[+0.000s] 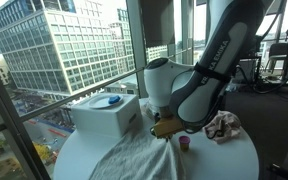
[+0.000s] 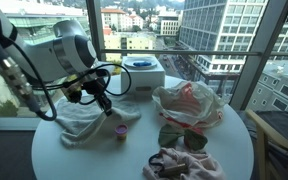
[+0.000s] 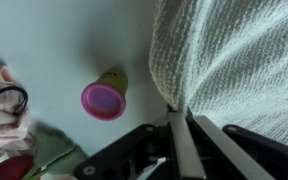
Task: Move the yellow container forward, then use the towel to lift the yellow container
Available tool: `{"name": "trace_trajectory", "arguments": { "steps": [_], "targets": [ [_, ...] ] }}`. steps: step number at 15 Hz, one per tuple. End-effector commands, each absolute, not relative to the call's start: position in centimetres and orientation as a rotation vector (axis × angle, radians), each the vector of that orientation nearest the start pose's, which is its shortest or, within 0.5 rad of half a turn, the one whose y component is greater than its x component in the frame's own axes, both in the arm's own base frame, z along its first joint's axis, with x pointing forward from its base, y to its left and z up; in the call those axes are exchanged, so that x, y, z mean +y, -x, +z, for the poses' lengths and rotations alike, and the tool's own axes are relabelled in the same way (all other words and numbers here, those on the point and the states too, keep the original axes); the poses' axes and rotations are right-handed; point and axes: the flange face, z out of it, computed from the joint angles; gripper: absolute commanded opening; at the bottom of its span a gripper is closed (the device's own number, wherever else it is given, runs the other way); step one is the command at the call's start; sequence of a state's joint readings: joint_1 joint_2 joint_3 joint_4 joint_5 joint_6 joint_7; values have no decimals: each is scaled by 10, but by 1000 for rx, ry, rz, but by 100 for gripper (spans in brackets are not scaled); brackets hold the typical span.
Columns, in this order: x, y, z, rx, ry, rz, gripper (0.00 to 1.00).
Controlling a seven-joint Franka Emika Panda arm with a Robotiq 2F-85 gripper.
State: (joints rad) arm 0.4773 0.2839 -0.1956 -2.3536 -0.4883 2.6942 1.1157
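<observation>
The yellow container [image 3: 104,97] is a small tub with a magenta lid. It stands upright on the white table, and it also shows in both exterior views [image 1: 184,143] [image 2: 121,131]. The off-white towel [image 3: 234,60] lies rumpled beside it [image 1: 134,160] [image 2: 84,125]. My gripper [image 3: 182,125] is shut, with the towel's edge pinched between the fingertips. It hangs low over the table [image 1: 167,128] [image 2: 104,103], just beside the container and apart from it.
A white box with a blue object on top [image 1: 106,113] [image 2: 142,70] stands at the window side. A crumpled plastic bag [image 2: 189,103], a red artificial flower with green leaves and a pink patterned cloth [image 2: 184,165] [image 1: 222,126] lie on the round table [image 2: 74,160].
</observation>
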Motion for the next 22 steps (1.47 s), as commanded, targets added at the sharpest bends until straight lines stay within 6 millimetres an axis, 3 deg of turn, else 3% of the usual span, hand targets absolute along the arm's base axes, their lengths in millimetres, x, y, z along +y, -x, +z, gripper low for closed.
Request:
{"name": "trace_trajectory", "arguments": {
  "steps": [1, 7, 12, 17, 18, 19, 22],
  "targets": [
    [124, -505, 235, 706, 3267, -424, 4],
    [63, -500, 251, 963, 3286, -280, 4],
    [25, -495, 264, 1131, 3285, -220, 5],
    [-15, -490, 261, 1291, 3264, -195, 5],
    [-22, -489, 259, 1314, 3258, -186, 11],
    [-26, -488, 256, 1332, 3247, -160, 32],
    [-33, -476, 248, 1289, 3272, -36, 43]
  ]
}}
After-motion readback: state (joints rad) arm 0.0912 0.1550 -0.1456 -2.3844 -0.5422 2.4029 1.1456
